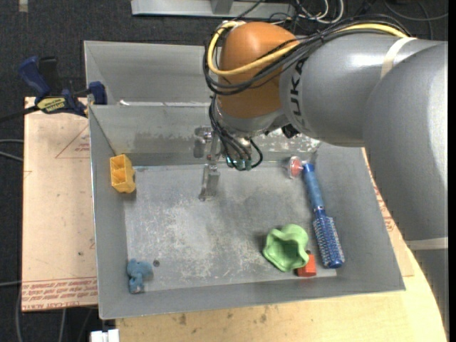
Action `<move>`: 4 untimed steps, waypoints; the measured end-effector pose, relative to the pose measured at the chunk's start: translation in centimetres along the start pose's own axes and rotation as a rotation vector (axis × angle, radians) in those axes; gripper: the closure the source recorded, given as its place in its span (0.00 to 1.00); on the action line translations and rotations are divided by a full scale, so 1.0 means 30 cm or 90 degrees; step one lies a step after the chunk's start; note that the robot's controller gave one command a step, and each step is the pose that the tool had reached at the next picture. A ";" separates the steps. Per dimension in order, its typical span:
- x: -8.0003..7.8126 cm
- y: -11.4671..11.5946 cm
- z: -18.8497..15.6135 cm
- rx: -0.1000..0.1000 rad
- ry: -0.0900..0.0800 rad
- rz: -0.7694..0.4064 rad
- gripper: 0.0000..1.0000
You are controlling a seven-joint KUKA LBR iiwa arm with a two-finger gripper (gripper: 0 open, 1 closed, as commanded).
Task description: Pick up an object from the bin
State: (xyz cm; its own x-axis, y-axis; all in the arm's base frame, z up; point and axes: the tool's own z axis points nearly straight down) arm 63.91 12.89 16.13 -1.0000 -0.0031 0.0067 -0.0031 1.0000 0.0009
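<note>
My gripper point(209, 185) hangs low over the bin floor near the back wall, a little left of the middle, with no loose thing under it. A yellow open-topped block point(122, 173) lies to its left against the left wall. To its right a blue hairbrush point(319, 216) runs from the back toward the front right, its bristled head at the near end. A small pink-red piece point(295, 166) sits at the brush's far tip.
A crumpled green thing point(286, 248) lies front right with a small orange-red block point(306, 266) touching it. A small blue lump point(137, 274) rests in the front left corner. A clear plastic piece point(288, 145) lies along the back wall. The arm and its orange cover overhang the bin's back right.
</note>
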 end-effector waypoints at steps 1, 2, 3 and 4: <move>0.118 0.163 0.081 -0.001 -0.002 0.098 0.00; 0.517 0.264 0.201 0.000 0.000 0.274 0.00; 0.473 0.382 0.310 -0.001 -0.005 -0.040 0.00; 0.472 0.379 0.308 0.000 -0.005 -0.038 1.00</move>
State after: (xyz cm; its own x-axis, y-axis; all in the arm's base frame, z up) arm 49.64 24.22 6.99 -0.9980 -0.0631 -0.0008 -0.0631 0.9980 0.0016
